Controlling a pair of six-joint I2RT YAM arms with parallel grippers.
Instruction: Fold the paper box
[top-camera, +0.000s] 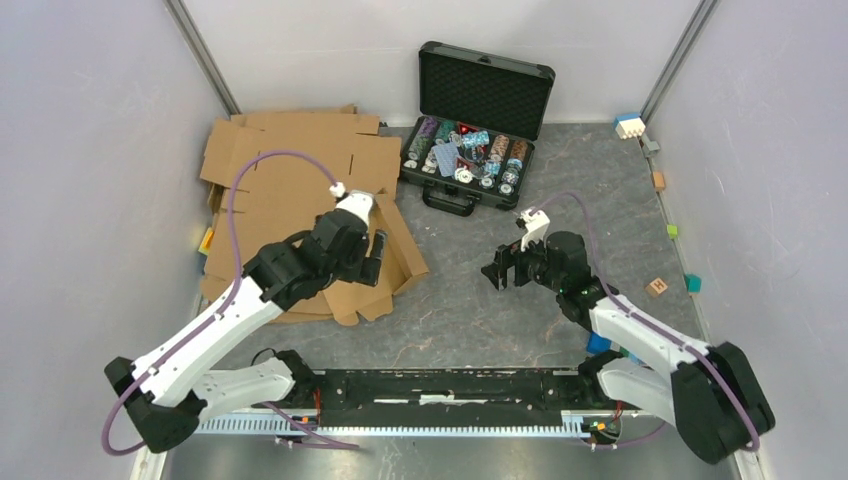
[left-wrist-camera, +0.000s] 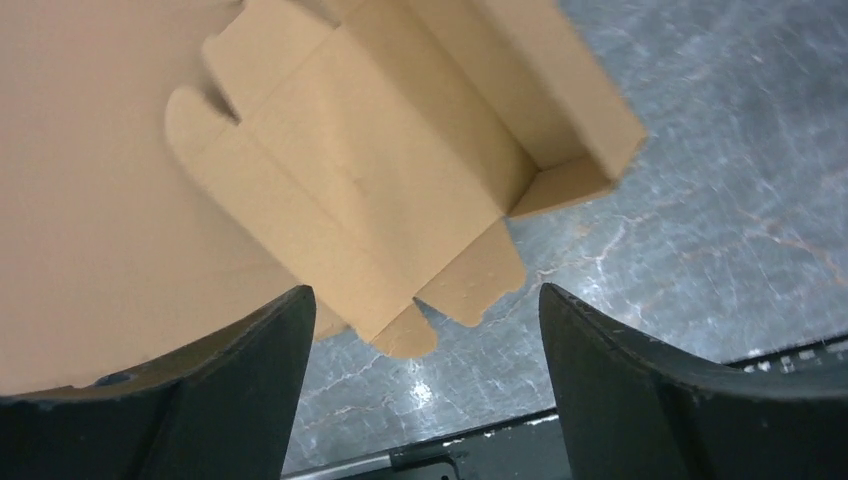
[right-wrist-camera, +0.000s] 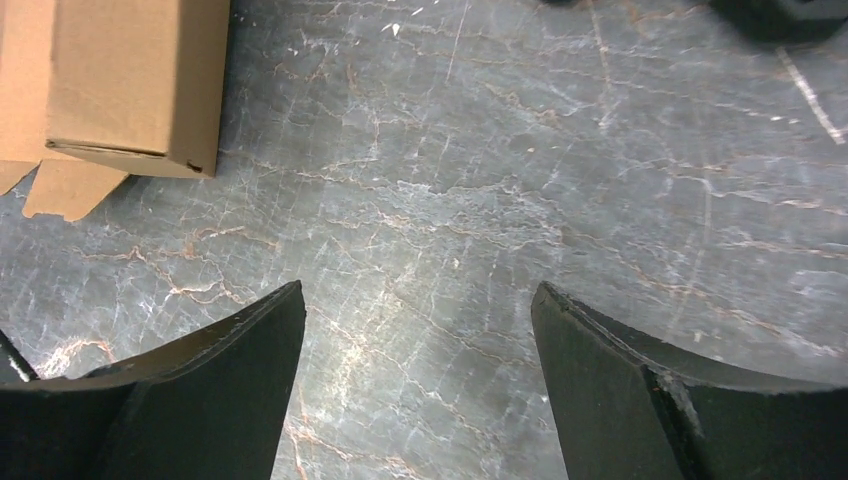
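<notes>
The paper box (top-camera: 405, 258) is a small brown die-cut cardboard mailer, partly folded up, lying at the near right edge of the cardboard pile. In the left wrist view (left-wrist-camera: 400, 170) it shows a raised wall, creased panels and rounded tabs pointing at me. My left gripper (top-camera: 373, 262) is open and empty, hovering high above the box. My right gripper (top-camera: 497, 272) is open and empty over the bare table to the right of the box. In the right wrist view the gripper (right-wrist-camera: 417, 288) faces grey table, with a corner of the box (right-wrist-camera: 130, 80) at top left.
Bigger flat brown cardboard sheets (top-camera: 290, 165) lie stacked at the back left under the box. An open black case of chips (top-camera: 470, 150) stands at the back centre. Small coloured blocks (top-camera: 657, 286) lie along the right wall. The black arm base rail (top-camera: 440, 385) runs along the near edge.
</notes>
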